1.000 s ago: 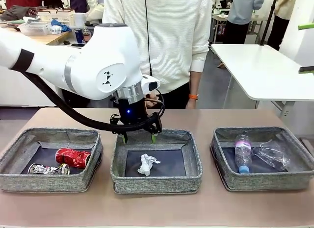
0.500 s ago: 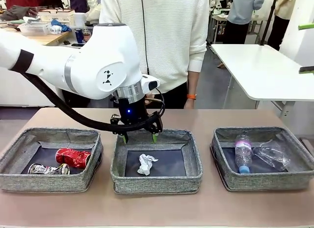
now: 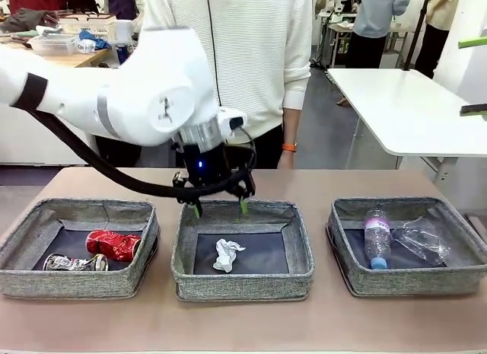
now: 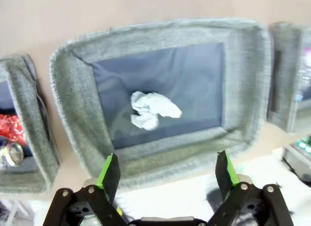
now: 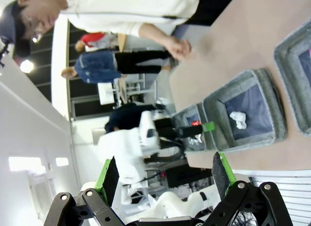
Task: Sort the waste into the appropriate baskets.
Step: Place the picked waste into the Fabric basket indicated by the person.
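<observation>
Three grey woven baskets sit in a row. The middle basket [image 3: 243,282] holds a white paper wad [image 3: 227,254]. My left gripper [image 3: 219,209] hangs open and empty over that basket's far rim; in the left wrist view the left gripper [image 4: 167,170] looks down on the paper wad [image 4: 153,109]. A red can [image 3: 114,244] and a dark can [image 3: 72,263] lie in the left basket [image 3: 76,282]. The right basket [image 3: 411,282] contains a clear bottle [image 3: 377,236] and plastic film [image 3: 422,238]. My right gripper [image 5: 165,175] is open, held high and away from the table.
A person in a white striped sweater [image 3: 243,65] stands at the table's far side, behind the middle basket, one hand [image 3: 285,157] hanging at the table edge. A white side table [image 3: 411,110] stands at the back right. Bare tabletop [image 3: 243,323] runs in front of the baskets.
My left gripper has lifted slightly and drifted toward the far rim of the middle basket, still open. The paper wad has settled in place. The person has shifted a little to the left.
</observation>
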You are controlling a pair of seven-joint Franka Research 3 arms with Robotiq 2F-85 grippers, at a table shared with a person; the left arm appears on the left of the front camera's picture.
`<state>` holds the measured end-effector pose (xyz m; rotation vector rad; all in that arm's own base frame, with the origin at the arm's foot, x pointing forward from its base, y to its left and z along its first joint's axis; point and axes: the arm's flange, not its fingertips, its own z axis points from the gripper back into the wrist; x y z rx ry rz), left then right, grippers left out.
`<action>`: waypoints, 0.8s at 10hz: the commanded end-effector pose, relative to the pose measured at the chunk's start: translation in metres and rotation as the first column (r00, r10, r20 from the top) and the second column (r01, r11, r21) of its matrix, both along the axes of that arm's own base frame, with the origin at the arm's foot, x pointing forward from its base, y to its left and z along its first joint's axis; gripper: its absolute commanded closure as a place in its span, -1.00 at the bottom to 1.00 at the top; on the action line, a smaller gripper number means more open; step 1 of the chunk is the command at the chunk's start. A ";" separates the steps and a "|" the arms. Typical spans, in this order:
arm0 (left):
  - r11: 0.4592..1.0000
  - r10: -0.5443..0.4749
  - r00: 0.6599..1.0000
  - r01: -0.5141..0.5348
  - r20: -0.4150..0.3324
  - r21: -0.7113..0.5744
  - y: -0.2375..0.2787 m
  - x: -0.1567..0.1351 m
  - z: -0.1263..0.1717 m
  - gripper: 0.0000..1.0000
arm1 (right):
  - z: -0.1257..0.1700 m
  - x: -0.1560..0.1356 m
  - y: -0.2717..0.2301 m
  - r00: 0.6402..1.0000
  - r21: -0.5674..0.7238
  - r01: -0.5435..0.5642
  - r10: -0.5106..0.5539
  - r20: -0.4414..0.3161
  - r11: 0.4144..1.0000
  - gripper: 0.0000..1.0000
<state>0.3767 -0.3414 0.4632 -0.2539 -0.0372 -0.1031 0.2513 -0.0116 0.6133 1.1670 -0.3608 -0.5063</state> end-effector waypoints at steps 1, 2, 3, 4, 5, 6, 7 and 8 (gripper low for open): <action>0.975 -0.027 0.995 0.006 -0.096 -0.220 0.051 -0.002 0.074 -1.00 | -0.002 0.021 0.024 0.990 0.003 -0.136 0.136 0.033 0.991 -1.00; 0.943 -0.001 0.994 -0.036 -0.110 -0.332 0.080 -0.002 0.104 -1.00 | -0.002 0.027 0.036 0.978 -0.011 -0.204 0.204 0.053 0.979 -1.00; 0.903 0.021 0.991 -0.075 -0.131 -0.423 0.114 -0.005 0.132 -1.00 | -0.001 0.030 0.043 0.972 -0.011 -0.228 0.229 0.053 0.974 -1.00; 0.824 -0.017 0.981 -0.095 -0.193 -0.558 0.149 -0.008 0.155 -1.00 | 0.000 0.031 0.045 0.966 0.018 -0.256 0.255 0.048 0.967 -1.00; 0.705 0.010 0.978 -0.153 -0.206 -0.692 0.189 -0.010 0.177 -1.00 | 0.000 0.030 0.045 0.962 0.030 -0.271 0.270 0.042 0.962 -1.00; 0.584 0.007 0.977 -0.179 -0.215 -0.792 0.233 -0.011 0.192 -1.00 | 0.000 0.030 0.042 0.960 0.046 -0.280 0.277 0.047 0.959 -1.00; 0.459 0.040 0.979 -0.197 -0.201 -0.867 0.276 -0.012 0.201 -1.00 | 0.000 0.030 0.038 0.954 0.086 -0.300 0.295 0.059 0.950 -1.00; 0.378 0.066 0.981 -0.194 -0.183 -0.905 0.307 -0.017 0.203 -1.00 | 0.001 0.029 0.033 0.953 0.104 -0.301 0.295 0.067 0.948 -1.00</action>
